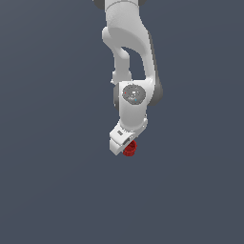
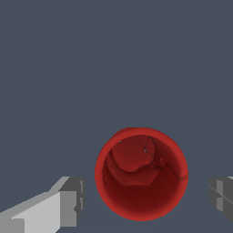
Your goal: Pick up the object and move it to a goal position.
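Note:
The object is a small bright red cup (image 2: 141, 175), seen from above in the wrist view with its hollow top facing the camera. In the exterior view the red cup (image 1: 130, 149) shows just under the white hand of the arm. My gripper (image 2: 145, 200) is open, with one grey fingertip (image 2: 70, 200) on one side of the cup and the other fingertip (image 2: 221, 195) on the opposite side. There is a visible gap between each fingertip and the cup wall. In the exterior view my gripper (image 1: 125, 144) is tilted and partly hides the cup.
A plain dark grey-blue surface (image 1: 57, 190) fills the scene around the arm. The white arm (image 1: 133, 95) comes down from the top of the exterior view.

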`<state>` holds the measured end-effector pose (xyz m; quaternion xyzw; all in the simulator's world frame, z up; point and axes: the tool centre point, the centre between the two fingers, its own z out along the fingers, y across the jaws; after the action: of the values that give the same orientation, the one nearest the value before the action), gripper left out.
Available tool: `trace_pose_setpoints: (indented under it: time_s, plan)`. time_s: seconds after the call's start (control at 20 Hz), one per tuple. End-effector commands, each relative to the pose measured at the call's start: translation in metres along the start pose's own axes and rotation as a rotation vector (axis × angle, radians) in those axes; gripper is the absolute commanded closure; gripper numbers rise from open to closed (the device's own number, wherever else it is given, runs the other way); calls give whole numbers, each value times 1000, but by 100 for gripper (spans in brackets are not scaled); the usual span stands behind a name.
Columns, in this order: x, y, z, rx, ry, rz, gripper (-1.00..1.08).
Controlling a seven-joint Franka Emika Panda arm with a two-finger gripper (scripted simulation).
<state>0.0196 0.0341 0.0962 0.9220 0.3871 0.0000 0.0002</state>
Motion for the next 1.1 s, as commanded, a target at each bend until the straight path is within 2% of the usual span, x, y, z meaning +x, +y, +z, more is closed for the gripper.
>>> trace_pose_setpoints:
  time_s: [0.0, 0.4, 0.65, 0.7, 1.05]
  plan:
    - [0, 0, 5, 0, 0, 0, -92]
    - [-1, -1, 42, 0, 0, -5, -92]
    - [0, 0, 49, 0, 0, -5, -92]
    - [0, 0, 49, 0, 0, -5, 108]
    - [0, 0, 49, 0, 0, -5, 108]
